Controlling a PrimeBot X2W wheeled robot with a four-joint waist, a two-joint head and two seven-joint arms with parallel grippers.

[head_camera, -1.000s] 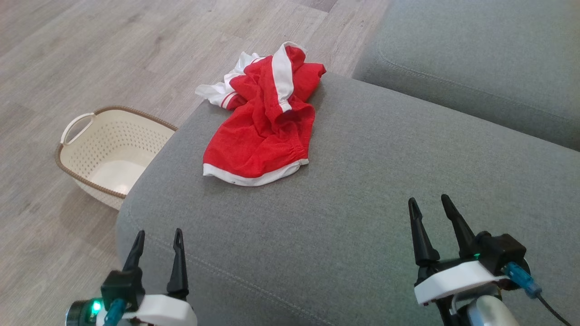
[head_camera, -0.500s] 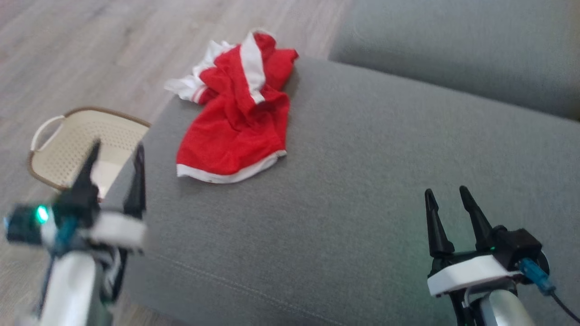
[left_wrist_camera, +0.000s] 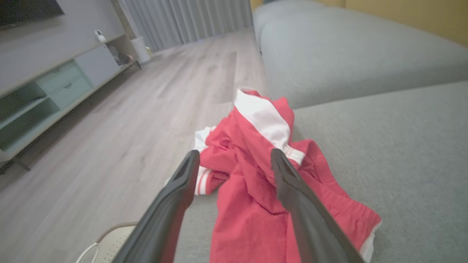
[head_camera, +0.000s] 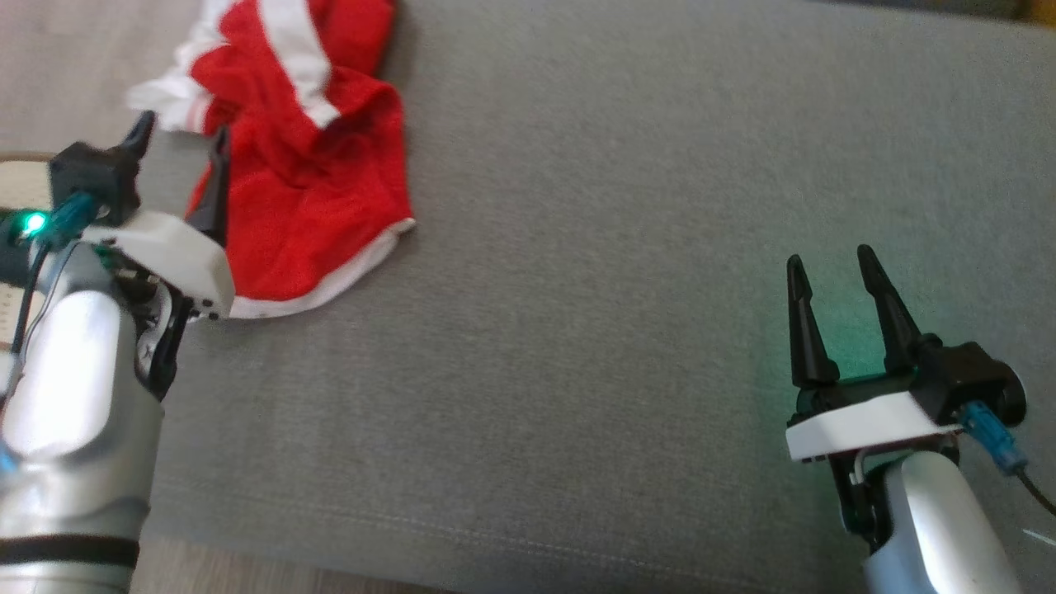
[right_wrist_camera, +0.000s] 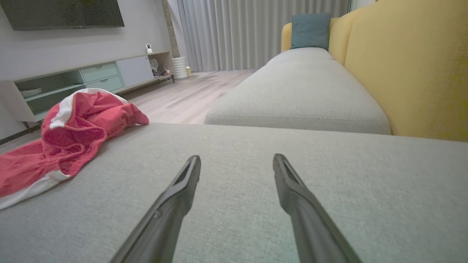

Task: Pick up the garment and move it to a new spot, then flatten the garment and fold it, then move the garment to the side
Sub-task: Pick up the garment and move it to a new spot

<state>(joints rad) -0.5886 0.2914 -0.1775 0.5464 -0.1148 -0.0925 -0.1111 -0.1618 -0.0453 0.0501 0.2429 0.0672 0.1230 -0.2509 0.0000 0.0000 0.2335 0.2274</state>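
Left end effector (head_camera: 184, 129) has advanced, open, with the garment (head_camera: 322, 206) just ahead.

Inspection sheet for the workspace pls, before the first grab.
Surface: grey sofa cushion, flat.
Job's things: red garment with white trim, crumpled at the cushion's far-left corner.
Clutter: cream basket on the floor beside the cushion.
Grippers: left gripper open at the garment's left edge, holding nothing; right gripper open over bare cushion.
Cables: blue-plugged cable at the right wrist, another at the left.
Surroundings: wood floor, TV cabinet, curtains, yellow backrest.
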